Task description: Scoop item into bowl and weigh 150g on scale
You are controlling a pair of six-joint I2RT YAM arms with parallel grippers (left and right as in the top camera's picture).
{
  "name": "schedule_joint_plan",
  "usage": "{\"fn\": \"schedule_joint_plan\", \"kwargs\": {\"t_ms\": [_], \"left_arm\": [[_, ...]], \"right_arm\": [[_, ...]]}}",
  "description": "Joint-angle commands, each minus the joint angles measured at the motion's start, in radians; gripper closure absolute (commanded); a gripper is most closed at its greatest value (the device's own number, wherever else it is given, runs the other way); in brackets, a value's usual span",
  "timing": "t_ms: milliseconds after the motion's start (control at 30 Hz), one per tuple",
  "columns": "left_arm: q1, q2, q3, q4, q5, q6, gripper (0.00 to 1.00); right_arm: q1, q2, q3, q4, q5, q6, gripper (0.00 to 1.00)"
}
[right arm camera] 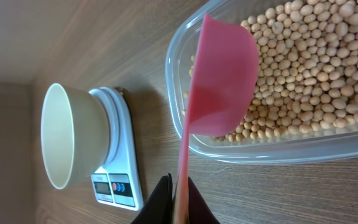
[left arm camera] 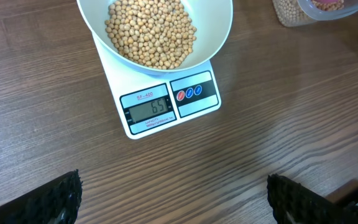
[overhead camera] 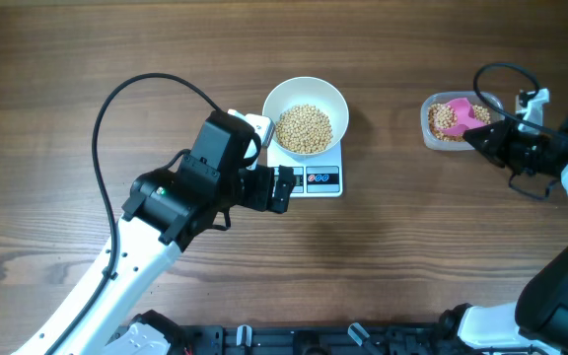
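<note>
On your table [overhead camera: 383, 256]:
- One scale [overhead camera: 321, 179], at centre, with its display on the side nearest you.
- One bowl [overhead camera: 335, 99], on the scale's platform, behind the display.
- Beans [overhead camera: 305, 128], in the bowl.
- One tub [overhead camera: 428, 126], well apart to the right of the scale. It holds more beans, and a scoop [overhead camera: 466, 110] dips into it.

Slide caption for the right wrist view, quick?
Pink scoop tilted in the tub of beans; bowl on the scale beyond.
</note>
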Motion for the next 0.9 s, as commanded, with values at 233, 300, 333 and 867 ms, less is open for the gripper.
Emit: {"fn": "schedule_joint_plan", "kwargs": {"t_ms": [233, 300, 333, 867], "left_arm": [[-0.005, -0.001, -0.004, 0.002, -0.010, 0.021, 0.00], [-0.005, -0.001, -0.004, 0.002, -0.010, 0.021, 0.00], [-0.005, -0.001, -0.004, 0.002, -0.010, 0.021, 0.00], [-0.005, -0.001, -0.004, 0.002, -0.010, 0.021, 0.00]], "right_arm": [[-0.087, 0.083, -0.006, 0.002, -0.210, 0.016, 0.96], [-0.112, 0.082, -0.006, 0.002, -0.235, 0.016, 0.96], [-0.125, 0.082, -0.006, 0.002, -0.254, 0.016, 0.96], [-0.183, 0.082, -0.006, 0.002, -0.606, 0.011, 0.96]]}}
